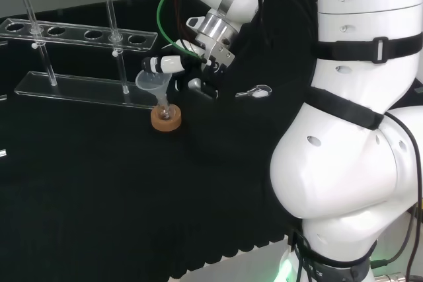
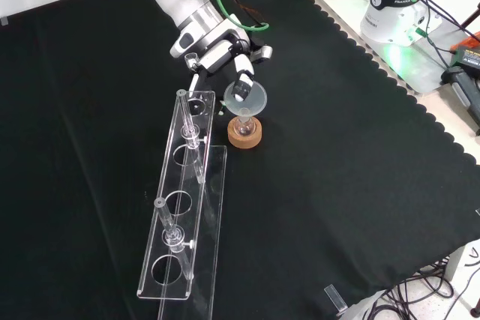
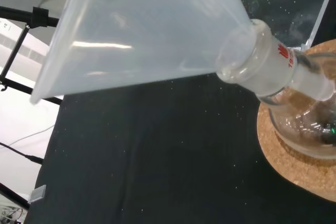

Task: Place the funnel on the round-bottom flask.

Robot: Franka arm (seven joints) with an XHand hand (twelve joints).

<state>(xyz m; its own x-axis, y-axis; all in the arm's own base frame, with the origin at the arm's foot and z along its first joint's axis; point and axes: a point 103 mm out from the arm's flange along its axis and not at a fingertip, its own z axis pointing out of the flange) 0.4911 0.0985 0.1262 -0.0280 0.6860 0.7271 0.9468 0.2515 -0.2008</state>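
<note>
Funnel (image 3: pixel 147 30), clear plastic, sits with its stem entered in the neck of the round-bottom flask (image 3: pixel 294 93); the wrist view shows the cone's narrow end meeting the ground-glass collar. Flask rests in a cork ring (image 2: pixel 245 136) on the desk (image 2: pixel 360 185). In the front view the cone leans off the flask's axis, so seating is judged partial, not final.

Hand (image 2: pixel 241 84) holds the funnel by the cone rim: curled fingers pinch the edge, seen from the head view at about 12 o'clock of the cork ring. Whether the thumb also bears on the cone wall cannot be told; the clear plastic hides it.

Step in hand: the closing part of the placement, stem in, hold not yet let go. Next move calls for righting the cone so that the stem hangs straight down the neck, then straightening the fingers and lifting clear without dragging the rim. Risk, as judged: a sideways tug could tip the light flask on its ring.

Surroundings: clear test-tube rack (image 2: pixel 184 215) lies at about 8 o'clock of the cork ring in the front view, near but apart, with thin glass rods standing in it. Black cloth covers the desk, scalloped at its edge. Cables and a lit equipment base stand beyond the cloth at 2 o'clock.
</note>
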